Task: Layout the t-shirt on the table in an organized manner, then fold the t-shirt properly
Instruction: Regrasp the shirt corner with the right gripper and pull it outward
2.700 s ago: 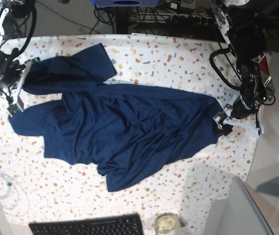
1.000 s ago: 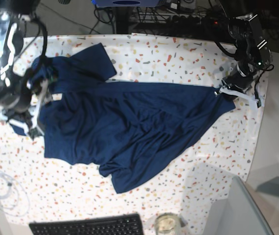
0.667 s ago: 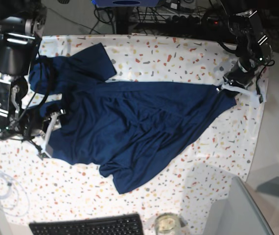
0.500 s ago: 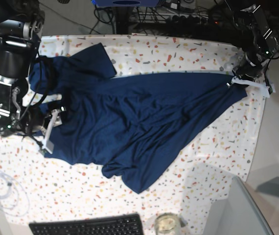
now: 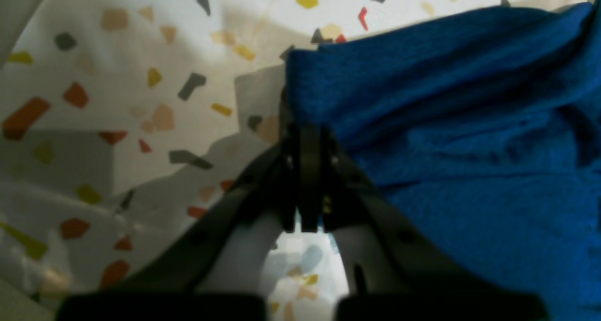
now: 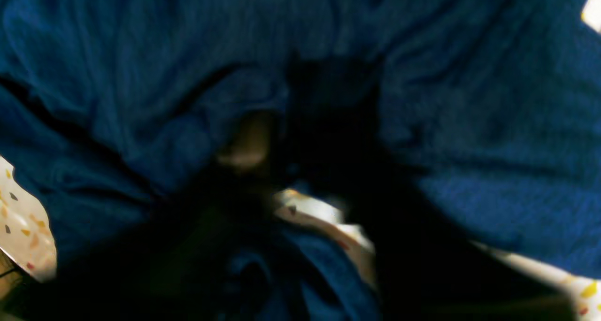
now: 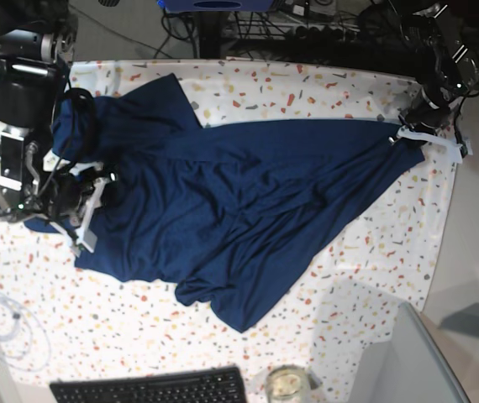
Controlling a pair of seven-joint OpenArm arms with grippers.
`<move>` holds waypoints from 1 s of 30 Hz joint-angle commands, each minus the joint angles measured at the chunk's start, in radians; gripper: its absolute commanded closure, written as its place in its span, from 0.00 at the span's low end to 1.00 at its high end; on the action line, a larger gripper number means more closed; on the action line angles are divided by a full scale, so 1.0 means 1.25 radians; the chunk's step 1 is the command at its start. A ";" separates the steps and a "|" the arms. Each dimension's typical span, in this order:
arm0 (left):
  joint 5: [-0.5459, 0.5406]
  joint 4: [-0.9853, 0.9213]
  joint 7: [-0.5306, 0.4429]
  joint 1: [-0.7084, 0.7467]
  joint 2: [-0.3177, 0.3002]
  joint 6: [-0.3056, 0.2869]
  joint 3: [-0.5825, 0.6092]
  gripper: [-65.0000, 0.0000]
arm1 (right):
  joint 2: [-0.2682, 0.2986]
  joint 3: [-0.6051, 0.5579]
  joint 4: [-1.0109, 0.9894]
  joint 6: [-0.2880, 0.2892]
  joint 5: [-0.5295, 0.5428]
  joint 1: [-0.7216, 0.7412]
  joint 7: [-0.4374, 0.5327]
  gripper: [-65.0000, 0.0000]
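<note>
The dark navy t-shirt (image 7: 223, 193) lies spread and wrinkled across the speckled table (image 7: 307, 92), one sleeve up at the back left. My left gripper (image 7: 405, 139) is at the shirt's far right corner. In the left wrist view the gripper (image 5: 303, 133) is shut, pinching the shirt's edge (image 5: 446, 147) just above the cloth-covered table (image 5: 117, 77). My right gripper (image 7: 84, 220) sits at the shirt's left edge. The right wrist view is dark and blurred. There the gripper (image 6: 291, 138) is part open, closing on bunched shirt fabric (image 6: 469, 124).
A black keyboard (image 7: 147, 388) and a glass jar (image 7: 286, 384) sit at the front edge. A white cable (image 7: 0, 323) coils at the front left. A grey box (image 7: 407, 361) stands at the front right. The table's right edge is close to my left gripper.
My left gripper has pulled the right corner further right and back, stretching the shirt out. My right arm has swung down from the back left to the shirt's left edge.
</note>
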 commanded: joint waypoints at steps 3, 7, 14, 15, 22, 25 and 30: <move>-0.007 0.015 -0.011 -0.004 -0.009 -0.002 -0.001 1.00 | 0.010 0.004 0.097 0.001 0.005 -0.015 0.003 0.97; -0.007 0.016 -0.011 -0.004 -0.009 -0.002 -0.001 1.00 | 0.020 0.004 0.244 0.001 0.007 -0.083 -0.053 1.00; -0.007 0.016 -0.010 0.001 -0.009 -0.002 -0.001 1.00 | -0.001 0.005 0.428 0.001 0.009 -0.228 -0.131 1.00; -0.007 0.016 -0.010 0.003 -0.009 -0.002 -0.001 1.00 | -0.018 0.005 0.427 0.001 0.007 -0.239 -0.127 0.99; -0.007 0.016 -0.010 0.006 -0.009 -0.002 -0.001 1.00 | -0.041 0.007 0.435 0.001 0.009 -0.249 -0.137 0.84; -0.007 0.016 -0.010 0.007 -0.011 -0.002 -0.003 1.00 | -0.044 0.087 0.496 0.001 0.009 -0.248 -0.139 0.52; -0.007 0.016 -0.010 0.007 -0.011 -0.002 -0.002 1.00 | -0.056 0.310 0.384 0.001 0.007 -0.130 -0.141 0.12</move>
